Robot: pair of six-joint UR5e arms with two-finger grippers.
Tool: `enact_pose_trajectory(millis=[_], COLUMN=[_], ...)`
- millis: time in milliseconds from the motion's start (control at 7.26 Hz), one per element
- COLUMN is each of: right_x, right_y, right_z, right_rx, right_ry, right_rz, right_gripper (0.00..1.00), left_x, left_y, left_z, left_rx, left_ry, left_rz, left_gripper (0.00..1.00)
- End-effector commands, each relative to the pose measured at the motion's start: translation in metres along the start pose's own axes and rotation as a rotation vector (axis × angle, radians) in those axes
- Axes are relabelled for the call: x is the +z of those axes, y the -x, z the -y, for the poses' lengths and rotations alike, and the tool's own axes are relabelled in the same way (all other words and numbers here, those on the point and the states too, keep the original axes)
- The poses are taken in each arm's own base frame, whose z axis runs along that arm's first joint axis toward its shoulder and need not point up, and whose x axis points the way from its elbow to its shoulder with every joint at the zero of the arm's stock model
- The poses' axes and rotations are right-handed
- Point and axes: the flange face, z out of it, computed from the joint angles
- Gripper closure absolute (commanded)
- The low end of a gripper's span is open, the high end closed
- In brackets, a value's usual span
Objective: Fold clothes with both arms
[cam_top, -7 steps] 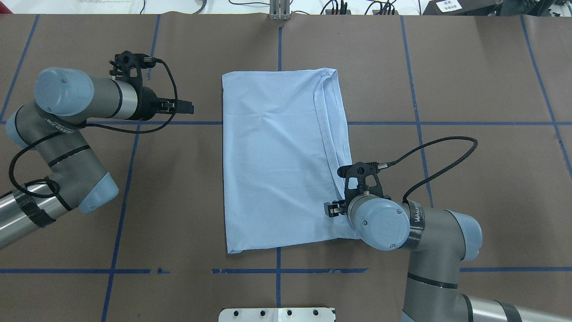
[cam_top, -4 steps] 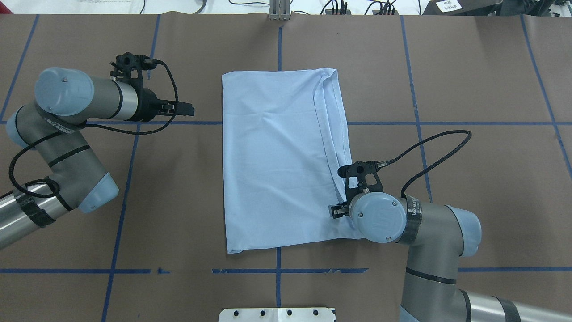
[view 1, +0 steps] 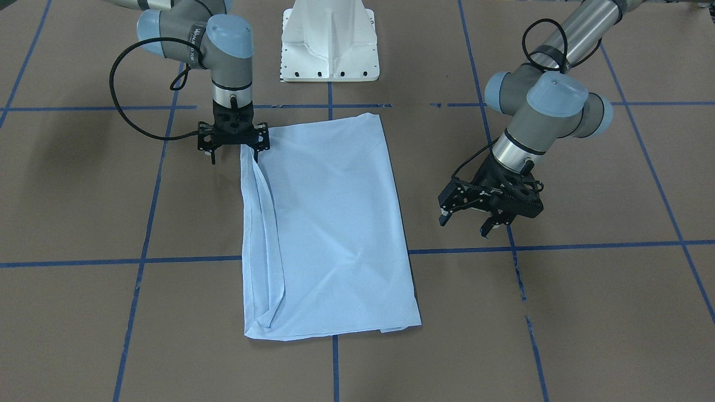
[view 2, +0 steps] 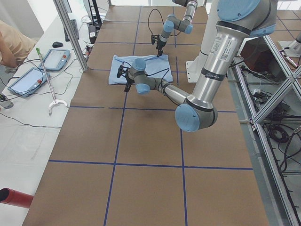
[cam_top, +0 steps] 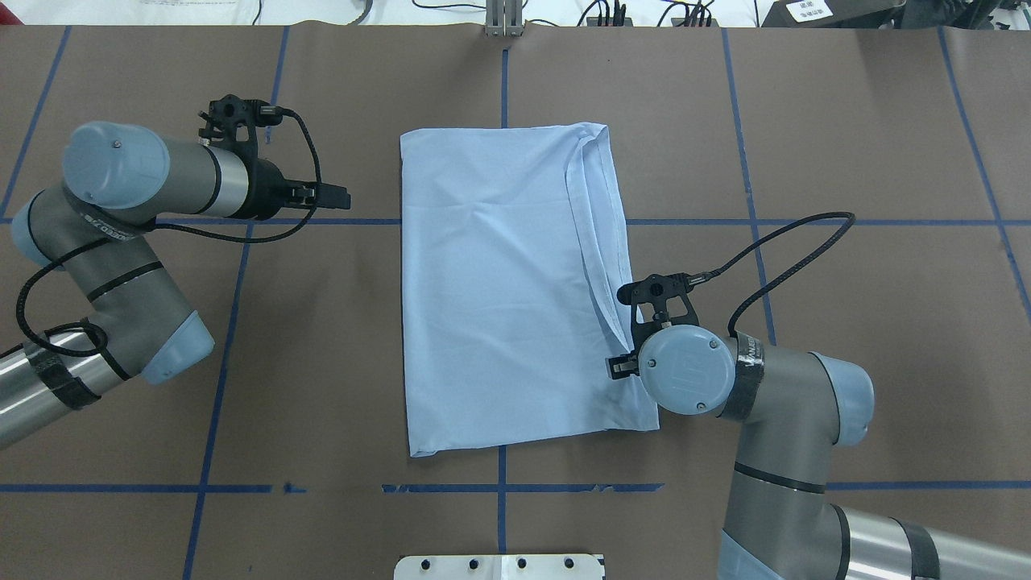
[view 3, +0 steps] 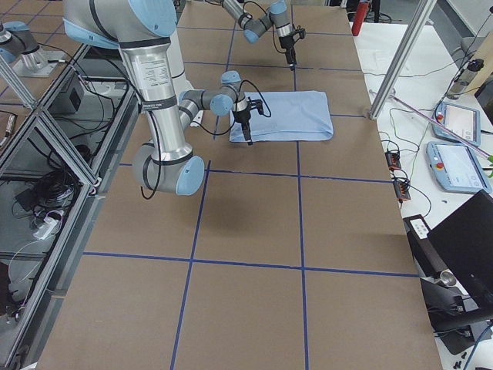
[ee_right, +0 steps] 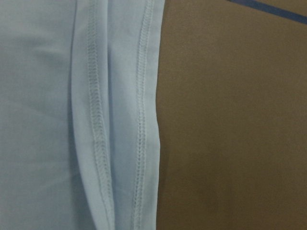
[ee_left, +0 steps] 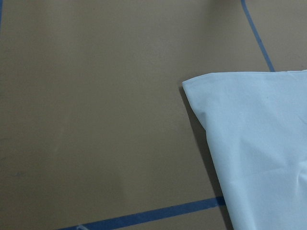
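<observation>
The light blue T-shirt (cam_top: 499,290) lies flat on the brown table, folded into a tall rectangle (view 1: 329,223). Its hemmed edges are stacked along its right side (ee_right: 96,120). The print and collar are hidden. My right gripper (view 1: 235,159) is open and points down over the shirt's right edge near the corner closest to the robot. In the overhead view its wrist (cam_top: 685,379) hides most of it. My left gripper (view 1: 463,226) is open and empty. It hovers to the left of the shirt, apart from it (cam_top: 342,196). The left wrist view shows a far corner of the shirt (ee_left: 259,143).
The white pedestal base (view 1: 329,44) stands at the robot's side of the table. Blue tape lines (cam_top: 242,322) cross the brown surface. Tablets (view 2: 59,59) and an aluminium post (view 2: 70,33) stand at the operators' side.
My right wrist has shifted a little to the right and away from the robot, along the shirt's right edge. The left arm and the shirt have not moved.
</observation>
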Motion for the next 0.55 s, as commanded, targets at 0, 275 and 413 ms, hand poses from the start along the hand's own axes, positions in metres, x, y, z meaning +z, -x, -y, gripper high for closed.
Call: enact_pose_trajectory(millis=[0, 275, 413], right_x=[0.005, 0.016, 0.016], right_y=[-0.011, -0.028, -0.038], right_z=[0.004, 0.002, 0.010], right_rx=[0.002, 0.006, 0.024], right_ry=[0.006, 0.013, 0.020], right_rz=[-0.033, -0.062, -0.065], right_gripper=[0.00, 0.00, 0.00], left_x=[-0.001, -0.002, -0.004], left_y=[-0.001, -0.002, -0.005], left_z=[0.000, 0.000, 0.001], left_rx=[0.000, 0.001, 0.004], left_ry=[-0.001, -0.002, -0.005], left_rz=[-0.004, -0.007, -0.012], left_gripper=[0.00, 0.00, 0.00])
